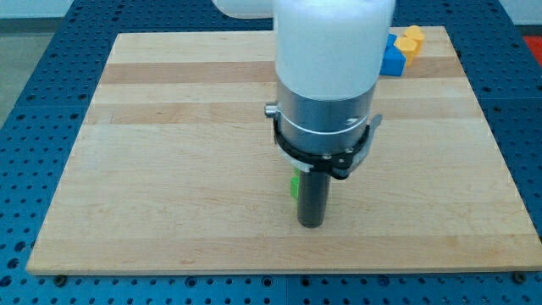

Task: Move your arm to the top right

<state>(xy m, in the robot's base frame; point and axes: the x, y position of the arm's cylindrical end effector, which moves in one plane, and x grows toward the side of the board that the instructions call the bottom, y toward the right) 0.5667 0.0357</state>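
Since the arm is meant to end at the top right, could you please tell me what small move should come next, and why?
Probably slide my tip toward the view's top right: it sits low on the wooden board, beside a green block, far from the blue block and yellow block in that corner.

Pale striped wooden board [169, 152] on blue perforated metal table [34, 76]; even overhead light; grey floor strip at view's top-left [25, 13].

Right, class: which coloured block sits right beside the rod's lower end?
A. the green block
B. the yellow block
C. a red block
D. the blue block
A: the small green block peeks out at the view's left of the dark rod, just above my tip, while the blue block and yellow block sit far off at the wooden board's top right.
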